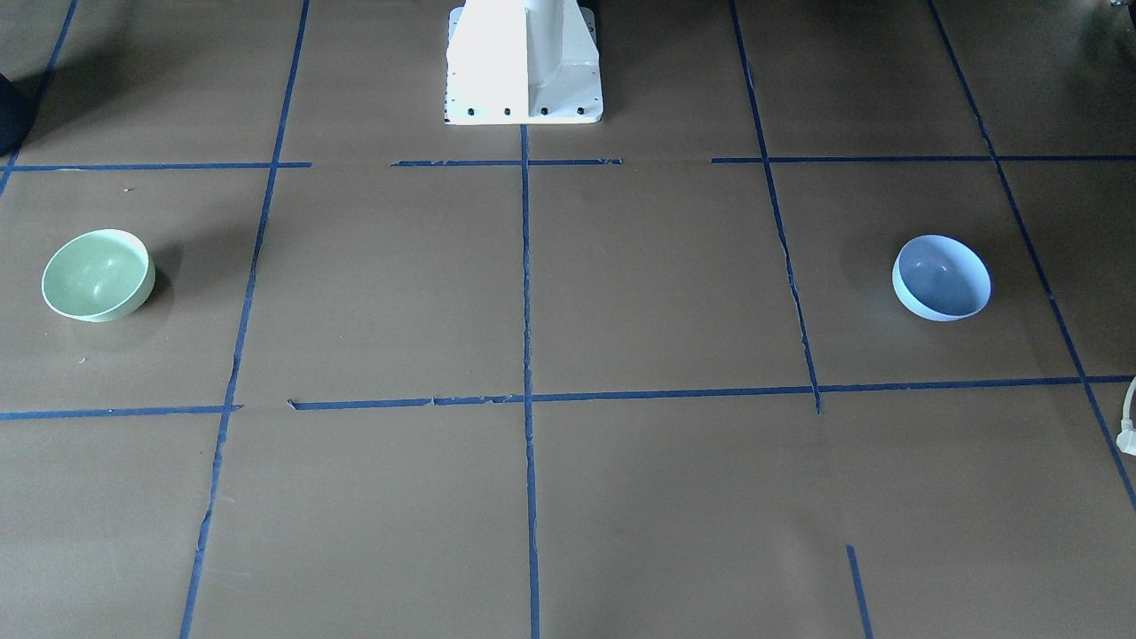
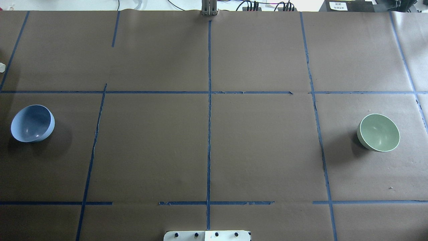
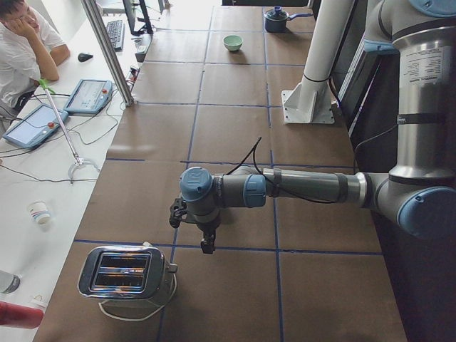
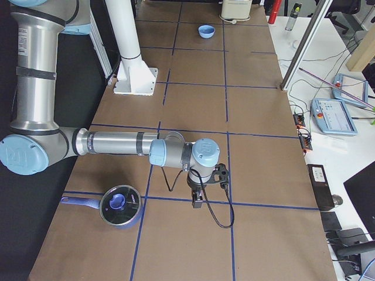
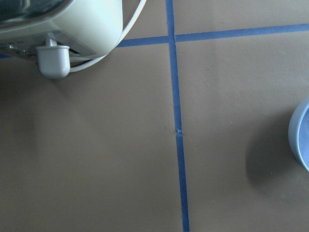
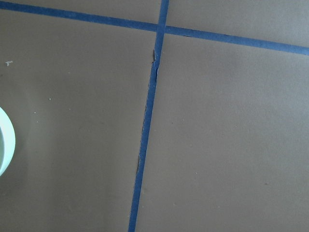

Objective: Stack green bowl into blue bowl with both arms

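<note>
The green bowl (image 1: 98, 275) stands upright on the brown table at the robot's right end; it also shows in the overhead view (image 2: 378, 132) and as a rim in the right wrist view (image 6: 6, 142). The blue bowl (image 1: 941, 277) stands upright at the robot's left end, also in the overhead view (image 2: 32, 123) and the left wrist view (image 5: 300, 140). The left gripper (image 3: 206, 246) hangs over the table's left end, the right gripper (image 4: 197, 204) over its right end. Both show only in side views, so I cannot tell whether they are open or shut.
A chrome toaster (image 3: 125, 274) with a white cord stands beyond the blue bowl. A blue pot with a glass lid (image 4: 120, 206) stands beyond the green bowl. The white pedestal (image 1: 524, 62) is at the robot's side. An operator (image 3: 21, 43) sits at a desk.
</note>
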`<state>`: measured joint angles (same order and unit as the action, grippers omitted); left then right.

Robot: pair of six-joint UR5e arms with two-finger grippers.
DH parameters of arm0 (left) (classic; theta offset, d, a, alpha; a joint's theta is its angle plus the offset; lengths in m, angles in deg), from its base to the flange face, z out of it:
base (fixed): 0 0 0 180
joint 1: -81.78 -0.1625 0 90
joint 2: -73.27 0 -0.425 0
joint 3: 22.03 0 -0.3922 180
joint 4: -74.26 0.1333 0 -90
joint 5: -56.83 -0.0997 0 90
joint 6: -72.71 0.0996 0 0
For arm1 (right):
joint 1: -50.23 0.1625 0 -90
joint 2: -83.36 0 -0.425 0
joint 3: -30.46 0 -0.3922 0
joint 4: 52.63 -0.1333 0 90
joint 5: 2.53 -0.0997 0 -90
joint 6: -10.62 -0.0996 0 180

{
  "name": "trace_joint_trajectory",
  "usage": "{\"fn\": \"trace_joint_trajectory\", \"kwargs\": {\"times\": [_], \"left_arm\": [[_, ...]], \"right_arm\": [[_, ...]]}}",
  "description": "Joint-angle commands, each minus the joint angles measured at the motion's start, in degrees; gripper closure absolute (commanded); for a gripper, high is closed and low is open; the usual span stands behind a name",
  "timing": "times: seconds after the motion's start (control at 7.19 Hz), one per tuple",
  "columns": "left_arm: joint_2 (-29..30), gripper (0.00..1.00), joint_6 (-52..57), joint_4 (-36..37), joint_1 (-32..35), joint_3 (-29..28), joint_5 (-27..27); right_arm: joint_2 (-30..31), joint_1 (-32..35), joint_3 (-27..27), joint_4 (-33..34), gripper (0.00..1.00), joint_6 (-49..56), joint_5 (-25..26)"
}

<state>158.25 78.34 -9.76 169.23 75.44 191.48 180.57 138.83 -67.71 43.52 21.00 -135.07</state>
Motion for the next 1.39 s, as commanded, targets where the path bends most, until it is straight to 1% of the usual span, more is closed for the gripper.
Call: {"fn": "trace_joint_trajectory", "kwargs": {"times": [0.0, 0.28, 0.42, 0.56, 0.7, 0.83, 0.97, 1.11, 1.25], "left_arm": [[0.0, 0.00, 0.1, 0.0, 0.0, 0.2, 0.0], [0.3, 0.00, -0.2, 0.0, -0.2, 0.3, 0.1], [2.9, 0.00, -0.5, -2.7, -0.4, 0.2, 0.2], [5.3, 0.00, -0.6, -8.7, -0.4, -1.1, 0.1], [6.8, 0.00, -0.3, -12.5, -0.5, -2.3, 0.9], [5.5, 0.00, -0.3, -17.4, -0.7, -3.5, 1.6], [5.5, 0.00, -1.2, -22.0, -3.7, -5.4, 1.8], [5.3, 0.00, -10.7, -23.3, -10.0, -5.9, 1.3], [5.3, 0.00, -20.6, -26.3, -12.9, -5.4, 1.1]], "right_arm": [[0.0, 0.0, -0.1, 0.0, 0.00, 0.0, 0.0], [-0.3, -0.4, -0.2, 0.0, 0.00, -0.1, -0.1], [-0.5, -0.6, -0.2, 0.0, 0.00, -0.1, -0.1], [-0.6, -0.6, -0.2, 0.0, 0.00, -0.1, -0.1], [-0.6, -0.6, -0.2, 0.0, 0.00, -0.1, -0.1], [-0.7, -0.7, -0.2, 0.0, 0.00, -0.1, -0.1], [-0.7, -0.8, -0.2, 0.0, 0.00, -0.1, -0.1], [-0.7, -1.0, -0.2, 0.0, 0.00, -0.1, -0.1], [-0.7, -1.1, -0.2, 0.0, 0.00, -0.1, -0.1]]}}
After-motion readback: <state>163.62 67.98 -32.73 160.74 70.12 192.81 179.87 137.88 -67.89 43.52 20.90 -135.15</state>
